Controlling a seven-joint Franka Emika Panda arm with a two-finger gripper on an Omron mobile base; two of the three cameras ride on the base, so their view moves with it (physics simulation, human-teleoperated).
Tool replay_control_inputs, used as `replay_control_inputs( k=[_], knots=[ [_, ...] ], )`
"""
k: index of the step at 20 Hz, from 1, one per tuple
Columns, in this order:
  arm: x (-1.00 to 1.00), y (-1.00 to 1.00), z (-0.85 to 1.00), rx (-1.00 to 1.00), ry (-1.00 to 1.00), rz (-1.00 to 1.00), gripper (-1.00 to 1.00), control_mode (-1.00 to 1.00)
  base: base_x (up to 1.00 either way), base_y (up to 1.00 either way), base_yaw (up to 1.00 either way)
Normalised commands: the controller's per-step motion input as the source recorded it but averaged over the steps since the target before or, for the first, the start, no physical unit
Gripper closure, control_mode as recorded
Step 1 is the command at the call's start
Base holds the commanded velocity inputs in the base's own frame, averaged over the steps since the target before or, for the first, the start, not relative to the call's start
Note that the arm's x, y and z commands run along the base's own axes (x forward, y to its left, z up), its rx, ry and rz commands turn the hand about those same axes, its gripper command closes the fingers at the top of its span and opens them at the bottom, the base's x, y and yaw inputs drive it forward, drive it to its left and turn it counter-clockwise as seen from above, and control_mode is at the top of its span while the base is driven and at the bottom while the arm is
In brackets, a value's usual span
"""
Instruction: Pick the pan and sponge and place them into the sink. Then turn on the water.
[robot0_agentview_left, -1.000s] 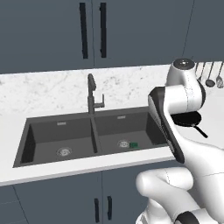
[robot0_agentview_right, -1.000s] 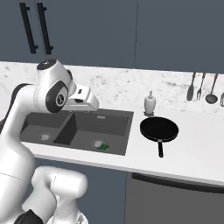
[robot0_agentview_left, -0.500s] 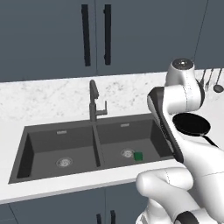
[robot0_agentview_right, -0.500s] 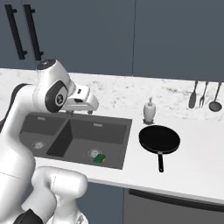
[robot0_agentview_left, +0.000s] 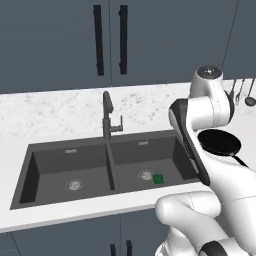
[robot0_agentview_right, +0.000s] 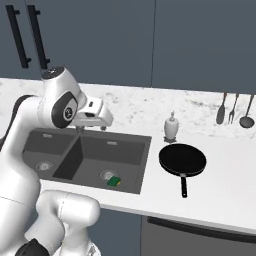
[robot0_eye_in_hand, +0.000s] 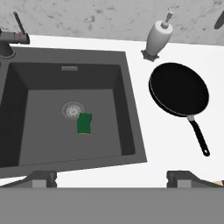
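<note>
I see the round shallow black frying pan (robot0_eye_in_hand: 179, 89) lying flat on the white countertop (robot0_eye_in_hand: 166, 144) ahead and right of my white two-finger gripper (robot0_eye_in_hand: 111, 178), its long thin handle running back toward me and slightly rightward. The small yellow sponge with the dark green top (robot0_eye_in_hand: 85, 124) lies ahead and left, on the floor of the right basin of the dark grey double-basin sink (robot0_eye_in_hand: 131, 109), touching the round metal drain (robot0_eye_in_hand: 71, 109). My jaws stand fully apart with nothing held; a white soap dispenser (robot0_eye_in_hand: 158, 36) stands beyond the pan against the marbled backsplash (robot0_eye_in_hand: 105, 17).
</note>
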Motion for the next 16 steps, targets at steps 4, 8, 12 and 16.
replay_control_inputs(
  k=[4,8,12,16],
  knots=[
    [0.06,-0.33,-0.07,0.04,0.12,0.00,-1.00,-1.00,0.00,0.00,0.00],
    [0.00,-0.67,-0.04,0.02,0.24,0.00,-1.00,-1.00,0.00,0.00,0.00],
    [0.00,-0.78,-0.22,0.02,0.23,0.00,-1.00,-1.00,0.00,0.00,0.00],
    [0.00,-0.77,-0.35,0.01,0.19,0.00,-1.00,-1.00,0.00,0.00,0.00]
  ],
)
